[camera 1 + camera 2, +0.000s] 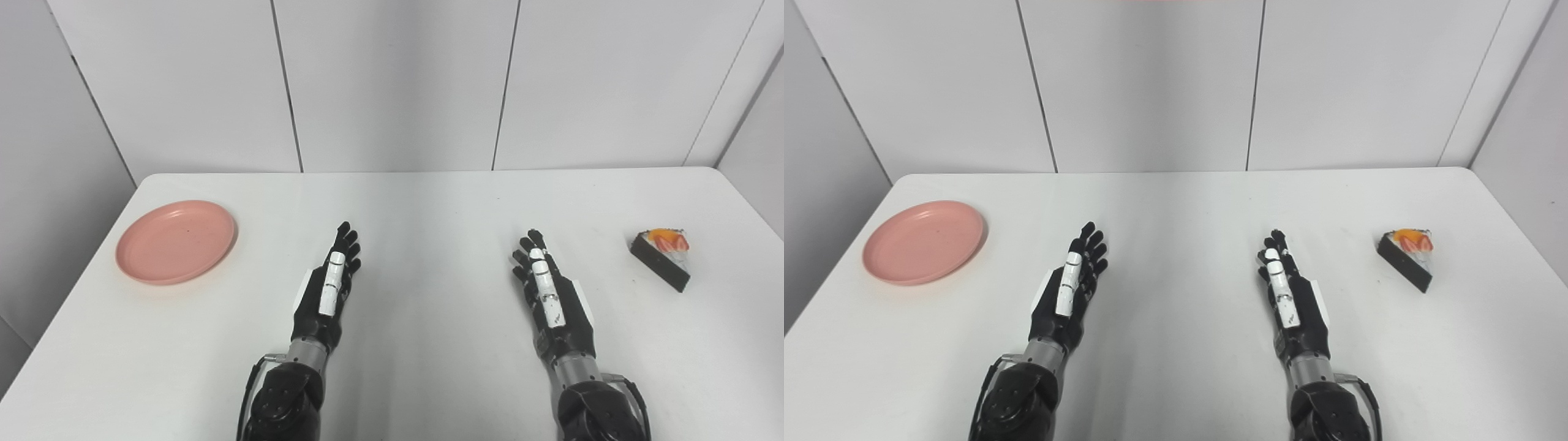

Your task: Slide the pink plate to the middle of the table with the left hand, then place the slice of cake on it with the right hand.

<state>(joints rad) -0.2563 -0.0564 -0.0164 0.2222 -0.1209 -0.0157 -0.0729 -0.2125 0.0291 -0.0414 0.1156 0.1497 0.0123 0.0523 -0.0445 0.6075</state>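
Both hands empty, fingers extended: left hand (pixel 327 288), right hand (pixel 548 294). Pink plate (pixel 176 241) sat near counter's (pixel 429 202) left edge; cake slice (pixel 663 257) near right edge. Risk: plate pushed off edge.

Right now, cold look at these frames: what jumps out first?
The pink plate at the table's far left, the one big patch of colour. Opposite, at the right edge, a slice of cake with dark sides and fruit on top. Between them the left hand and right hand lie open, holding nothing.
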